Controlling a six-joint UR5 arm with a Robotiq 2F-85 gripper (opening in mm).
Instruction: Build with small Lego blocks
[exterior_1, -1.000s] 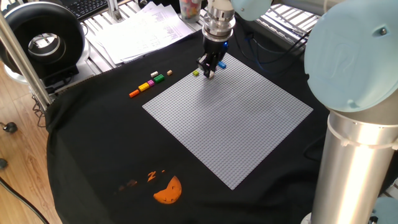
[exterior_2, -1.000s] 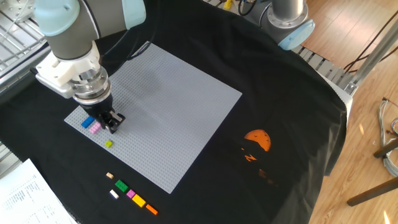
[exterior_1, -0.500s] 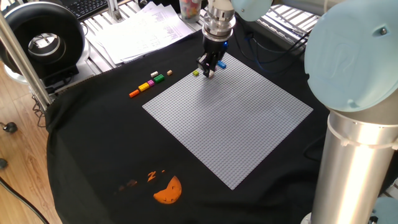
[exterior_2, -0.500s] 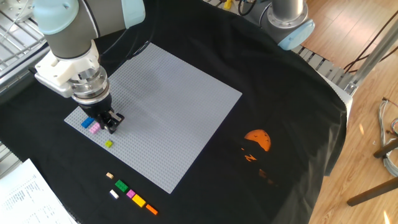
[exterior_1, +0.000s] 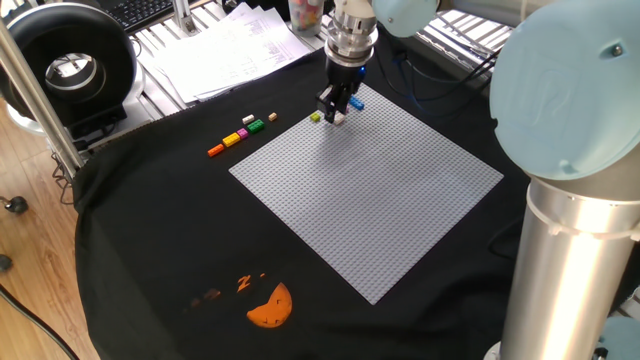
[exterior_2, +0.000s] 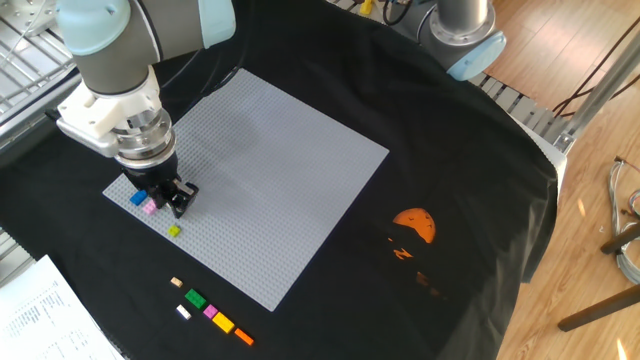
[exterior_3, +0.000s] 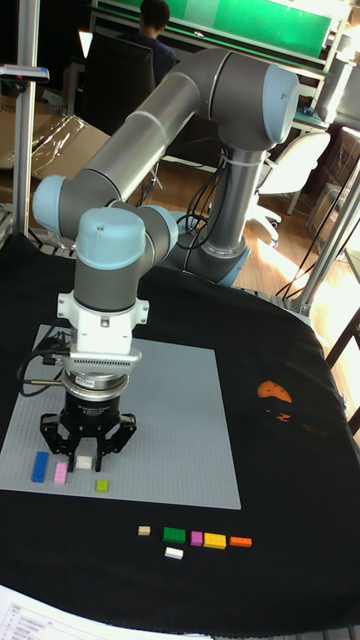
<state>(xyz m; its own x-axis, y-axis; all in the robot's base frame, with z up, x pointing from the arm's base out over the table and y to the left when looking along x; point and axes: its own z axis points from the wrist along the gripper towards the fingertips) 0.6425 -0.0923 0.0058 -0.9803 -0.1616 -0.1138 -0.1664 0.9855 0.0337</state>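
Observation:
My gripper (exterior_3: 88, 450) hangs open over a corner of the grey baseplate (exterior_3: 180, 420), its fingers spread just above a white block (exterior_3: 84, 463) that sits on the plate. On the plate beside it are a blue block (exterior_3: 40, 466), a pink block (exterior_3: 61, 472) and a yellow-green block (exterior_3: 102, 485). Off the plate, on the black cloth, lie a tan block (exterior_3: 144, 530), green (exterior_3: 174, 535), pink (exterior_3: 196, 539), yellow (exterior_3: 214, 541), orange (exterior_3: 240, 542) and white (exterior_3: 174, 552) blocks. The other fixed view shows the gripper (exterior_2: 175, 197) hiding the white block. One fixed view shows it (exterior_1: 338, 118) at the gripper's (exterior_1: 336, 110) tips.
An orange half-round print (exterior_1: 270, 306) marks the cloth at the front. Papers (exterior_1: 230, 45) and a black round device (exterior_1: 70, 65) lie beyond the cloth's edge. The arm's own base column (exterior_1: 570, 220) stands at the right.
The gripper has opened wider, and the white block now shows under its tips. The other blocks have not moved.

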